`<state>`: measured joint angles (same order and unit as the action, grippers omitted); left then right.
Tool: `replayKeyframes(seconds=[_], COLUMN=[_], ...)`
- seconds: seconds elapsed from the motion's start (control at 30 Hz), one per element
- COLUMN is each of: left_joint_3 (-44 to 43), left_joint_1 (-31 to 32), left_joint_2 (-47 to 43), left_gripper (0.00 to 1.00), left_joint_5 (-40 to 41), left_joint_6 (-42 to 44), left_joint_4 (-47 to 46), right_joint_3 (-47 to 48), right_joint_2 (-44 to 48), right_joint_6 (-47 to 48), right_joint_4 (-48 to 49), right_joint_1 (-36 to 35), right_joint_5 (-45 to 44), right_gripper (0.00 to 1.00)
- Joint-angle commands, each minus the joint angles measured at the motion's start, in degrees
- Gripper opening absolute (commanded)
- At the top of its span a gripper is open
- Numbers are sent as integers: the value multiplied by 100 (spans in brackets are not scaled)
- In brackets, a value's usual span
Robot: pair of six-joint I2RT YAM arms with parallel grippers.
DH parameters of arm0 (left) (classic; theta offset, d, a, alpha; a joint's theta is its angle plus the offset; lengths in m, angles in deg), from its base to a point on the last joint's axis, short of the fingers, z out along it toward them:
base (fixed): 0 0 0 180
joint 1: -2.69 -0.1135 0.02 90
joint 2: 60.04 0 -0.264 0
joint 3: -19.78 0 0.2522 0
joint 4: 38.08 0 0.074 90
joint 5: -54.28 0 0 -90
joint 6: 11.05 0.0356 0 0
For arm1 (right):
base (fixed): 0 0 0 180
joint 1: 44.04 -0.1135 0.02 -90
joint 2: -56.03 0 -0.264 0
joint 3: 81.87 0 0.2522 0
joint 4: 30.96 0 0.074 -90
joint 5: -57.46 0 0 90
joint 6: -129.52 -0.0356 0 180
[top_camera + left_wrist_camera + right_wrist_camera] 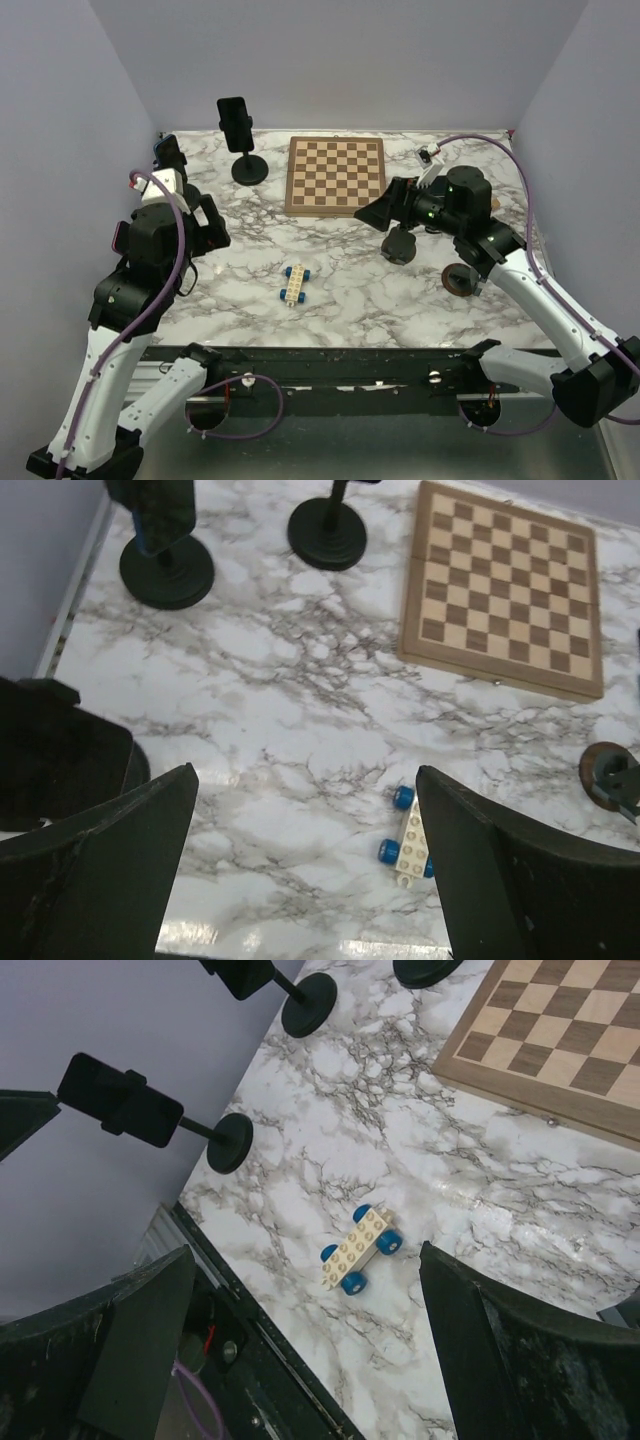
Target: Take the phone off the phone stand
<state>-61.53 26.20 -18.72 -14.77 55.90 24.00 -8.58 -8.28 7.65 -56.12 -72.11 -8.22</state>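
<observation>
**Marble table**, seen from above, w/ both arms at its near edge.

- **L gripper**: fingers spread wide, nothing between them, hanging over open marble on the table's left side.
- **R gripper**: also spread and empty, above the right half, near the chessboard.
- **Phone stand**: upright just left of the chessboard, w/ the phone sitting upright in its clamp.
- **Second stand** (R wrist view): near the table corner by the left wall, w/ a second phone clamped crosswise.
- **Toy car**: mid-table, apart from both stands.

**Progress (judged):** nil as far as shown. No phone is out of a clamp, and neither gripper is seen touching a phone or stand.

**Left to do:** approach, close on the phone, and lift it clear of the clamp w/o tipping the stand.
</observation>
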Motion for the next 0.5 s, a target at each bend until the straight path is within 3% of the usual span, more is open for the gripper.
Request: replayKeyframes(seconds=[0.0,0.23,0.47], left_joint_3=[-482,-607,-31], left_joint_1=[-589,-1819,-2702], left_joint_2=[501,374,321], left_gripper=[99,99,99], left_joint_5=[13,425,1647], left_joint_6=[-672,-749,-677], left_joint_4=[1574,1450,898], right_joint_3=[215,218,269], right_joint_2=[208,278,474], right_joint_6=[298,464,561], right_joint_4=[-428,-718,-887], right_joint_1=[-28,-31,-31], right_joint_5=[-127,152,126], right_gripper=[100,100,100])
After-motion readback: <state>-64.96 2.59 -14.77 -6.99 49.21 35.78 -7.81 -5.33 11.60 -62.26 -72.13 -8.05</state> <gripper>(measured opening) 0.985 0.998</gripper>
